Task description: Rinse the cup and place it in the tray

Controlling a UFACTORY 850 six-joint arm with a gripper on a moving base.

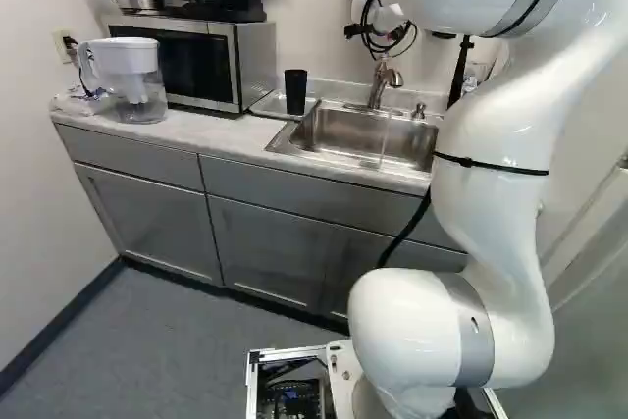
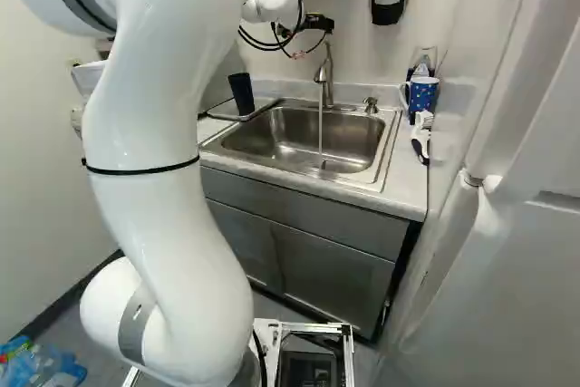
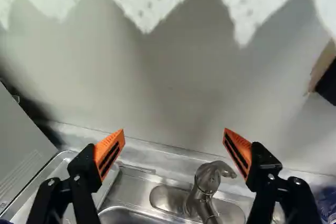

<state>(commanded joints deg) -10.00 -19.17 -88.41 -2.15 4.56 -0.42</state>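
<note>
Along the counter (image 1: 196, 127), your sink (image 2: 272, 138) takes running water (image 2: 320, 131); at its ten o'clock, the tray (image 1: 267, 105) sits handy, presumably for draining. Your empty claw (image 3: 174, 130) is spread open — likely readied to shut the faucet (image 3: 207, 179) — as the black cup (image 1: 295, 92) already stands in the tray.

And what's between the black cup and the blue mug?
The sink, with its tap and a little pump at the back, and water running down into it. The right base view shows that.
</note>
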